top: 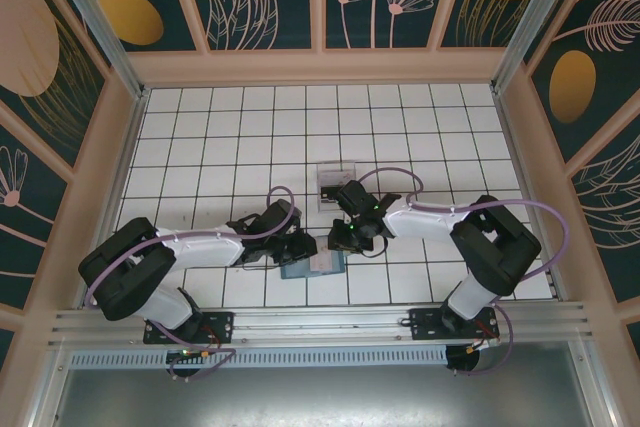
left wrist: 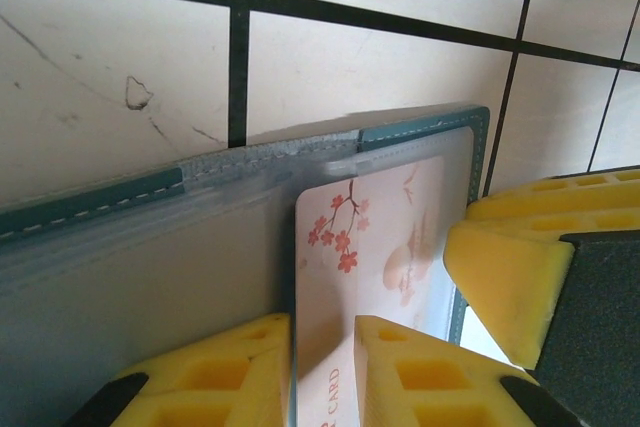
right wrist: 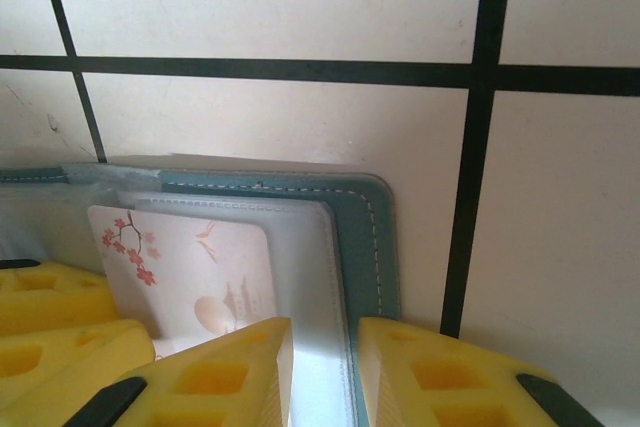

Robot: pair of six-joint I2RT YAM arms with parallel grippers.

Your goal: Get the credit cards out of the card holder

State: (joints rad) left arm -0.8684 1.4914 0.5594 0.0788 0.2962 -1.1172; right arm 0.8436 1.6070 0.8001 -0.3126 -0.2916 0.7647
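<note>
The teal card holder (top: 312,266) lies open on the tiled floor between my two grippers. Its clear sleeves and stitched edge (left wrist: 420,129) show close up. A pale pink credit card (left wrist: 375,237) with red blossoms sits partly in a sleeve. My left gripper (left wrist: 322,332) is partly open over this card's near left edge. My right gripper (right wrist: 325,332) is partly open over the holder's right side, one finger on the frosted sleeve (right wrist: 315,277) and the other by the teal border (right wrist: 365,247). The same credit card (right wrist: 195,267) appears left of it. From above, the left gripper (top: 303,247) and right gripper (top: 340,239) meet over the holder.
A clear plastic tray (top: 332,169) with a dark card-shaped thing in it stands just behind the right gripper. White tiles with dark joints run out to the cell's dark patterned walls on three sides. The right gripper's yellow finger (left wrist: 515,277) is close beside the left one.
</note>
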